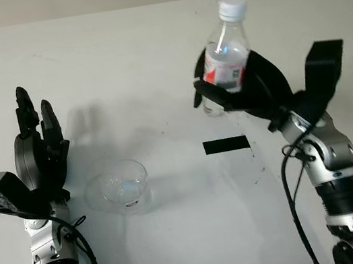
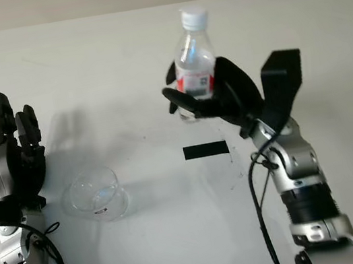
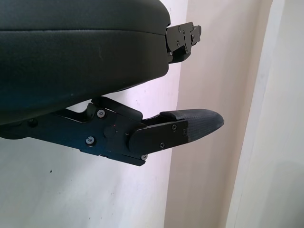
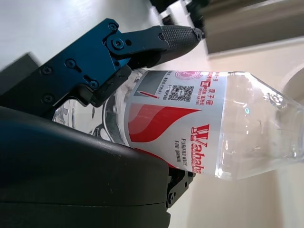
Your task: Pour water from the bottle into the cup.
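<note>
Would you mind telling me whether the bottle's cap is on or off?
On: the white cap sits atop the bottle, gripped nearly upright by the right hand.

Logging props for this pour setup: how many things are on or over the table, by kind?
Bottles: 1, the water bottle gripped by the right hand
Cups: 1, the clear cup beside the open left hand
Tape marks: 1, black rectangle
Total: 3

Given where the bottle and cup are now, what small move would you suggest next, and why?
Probably lower the bottle, upright in the right hand, to the table: it is off to the cup's right, not above it. The left hand waits open beside the cup.
</note>
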### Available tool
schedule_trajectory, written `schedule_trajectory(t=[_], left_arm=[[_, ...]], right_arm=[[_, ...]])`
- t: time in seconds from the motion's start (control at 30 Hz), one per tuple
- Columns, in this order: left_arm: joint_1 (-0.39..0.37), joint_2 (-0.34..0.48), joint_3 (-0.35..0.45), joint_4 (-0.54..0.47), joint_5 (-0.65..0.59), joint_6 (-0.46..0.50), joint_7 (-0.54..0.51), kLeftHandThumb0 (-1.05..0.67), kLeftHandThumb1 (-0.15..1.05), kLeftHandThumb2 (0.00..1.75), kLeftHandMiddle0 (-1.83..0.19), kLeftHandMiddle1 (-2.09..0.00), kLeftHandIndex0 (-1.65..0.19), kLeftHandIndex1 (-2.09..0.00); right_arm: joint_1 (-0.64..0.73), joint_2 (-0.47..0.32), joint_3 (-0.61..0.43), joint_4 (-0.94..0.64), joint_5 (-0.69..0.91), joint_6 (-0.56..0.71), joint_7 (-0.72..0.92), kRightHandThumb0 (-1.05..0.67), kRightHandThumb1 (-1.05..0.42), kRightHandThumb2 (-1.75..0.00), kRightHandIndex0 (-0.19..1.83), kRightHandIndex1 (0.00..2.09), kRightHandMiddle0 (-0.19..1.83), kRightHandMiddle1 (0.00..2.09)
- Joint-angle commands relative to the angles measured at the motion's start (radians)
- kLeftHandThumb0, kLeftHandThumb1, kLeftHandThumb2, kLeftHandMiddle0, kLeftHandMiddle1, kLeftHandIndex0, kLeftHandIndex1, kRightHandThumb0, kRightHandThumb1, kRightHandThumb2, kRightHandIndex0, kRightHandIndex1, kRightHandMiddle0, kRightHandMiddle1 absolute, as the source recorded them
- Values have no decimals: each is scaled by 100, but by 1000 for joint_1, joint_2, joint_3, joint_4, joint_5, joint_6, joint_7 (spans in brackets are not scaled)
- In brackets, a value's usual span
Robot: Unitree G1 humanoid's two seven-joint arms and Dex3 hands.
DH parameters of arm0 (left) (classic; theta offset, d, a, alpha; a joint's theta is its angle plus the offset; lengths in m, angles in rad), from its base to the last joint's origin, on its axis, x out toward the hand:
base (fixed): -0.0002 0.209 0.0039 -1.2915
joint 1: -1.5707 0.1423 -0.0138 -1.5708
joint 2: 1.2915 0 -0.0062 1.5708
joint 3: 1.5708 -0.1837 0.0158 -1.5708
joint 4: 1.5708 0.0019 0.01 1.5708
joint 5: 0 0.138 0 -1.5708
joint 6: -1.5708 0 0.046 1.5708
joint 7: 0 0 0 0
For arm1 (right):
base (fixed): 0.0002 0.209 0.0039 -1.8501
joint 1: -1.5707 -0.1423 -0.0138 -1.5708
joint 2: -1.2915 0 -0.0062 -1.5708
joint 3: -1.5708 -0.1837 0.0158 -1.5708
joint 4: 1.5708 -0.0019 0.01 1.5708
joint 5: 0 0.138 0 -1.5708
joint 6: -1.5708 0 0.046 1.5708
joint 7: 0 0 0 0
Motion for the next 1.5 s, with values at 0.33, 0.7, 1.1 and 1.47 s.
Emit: schedule_trajectory(t=[0.33, 0.7, 1.1, 1.47], left_arm=[[30, -7, 5, 2, -14, 5, -8, -62, 105, 58, 6, -6, 16, -5], [28, -4, 7, 2, -12, 11, -2, -64, 105, 55, 7, -5, 16, -5], [20, 5, 8, 21, -10, 2, -17, -64, 105, 56, 9, -5, 19, -4], [21, 7, 11, 13, -16, 9, -14, -63, 105, 56, 8, -5, 18, -5]], right_arm=[[127, 17, 25, 9, -127, -201, -13, -43, -105, -57, 133, 209, 92, 209], [154, 53, 45, 84, -173, -244, -39, -47, -105, -56, 133, 209, 85, 209], [132, 87, 43, 157, -190, -324, -58, -48, -105, -57, 130, 209, 81, 209], [112, 90, 37, 224, -174, -375, -23, -52, -105, -52, 98, 209, 63, 209]])
